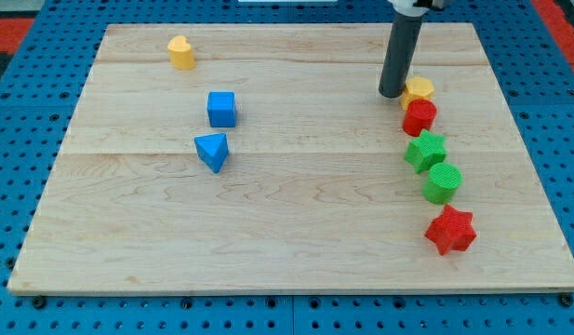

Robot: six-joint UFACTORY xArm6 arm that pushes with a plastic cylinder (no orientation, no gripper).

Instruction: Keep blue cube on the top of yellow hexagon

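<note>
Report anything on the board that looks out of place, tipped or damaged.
Nothing looks damaged or tipped. The only oddity: my tip sits against the yellow block at the view's right, far from the blue cube.

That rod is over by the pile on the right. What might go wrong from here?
1. My tip touches the yellow hexagon, which touches the red block; a careless push could scatter both.
2. The blue cube sits far to the view's left, close to the blue triangle; pushing it might drag the triangle along.
</note>
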